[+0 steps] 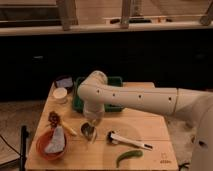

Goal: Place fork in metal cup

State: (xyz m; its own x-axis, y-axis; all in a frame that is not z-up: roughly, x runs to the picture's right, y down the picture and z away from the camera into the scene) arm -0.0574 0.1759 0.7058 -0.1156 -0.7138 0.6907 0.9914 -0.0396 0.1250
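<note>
Fork (pixel 94 135) first: the only thing I can match to it is a thin pale sliver right at the right-hand rim of the metal cup (pixel 87 131), pointing more or less up and down. The gripper (pixel 93 123) hangs directly over that rim, just above the cup, at the end of the fat white arm (pixel 130 97) coming in from the cup's right. I honestly can't tell how far open it is or whether it's got the fork. Just right of the cup is the white-handled tool (pixel 131 142) lying flat, dark head toward the cup, with a green pepper (pixel 129 156) in front of it. Left of the cup is an orange bowl (pixel 41 150) with something pale in it. Behind the cup sit a green tray (pixel 116 80) and a small white cup (pixel 60 95), all on the wooden table (pixel 150 125).
</note>
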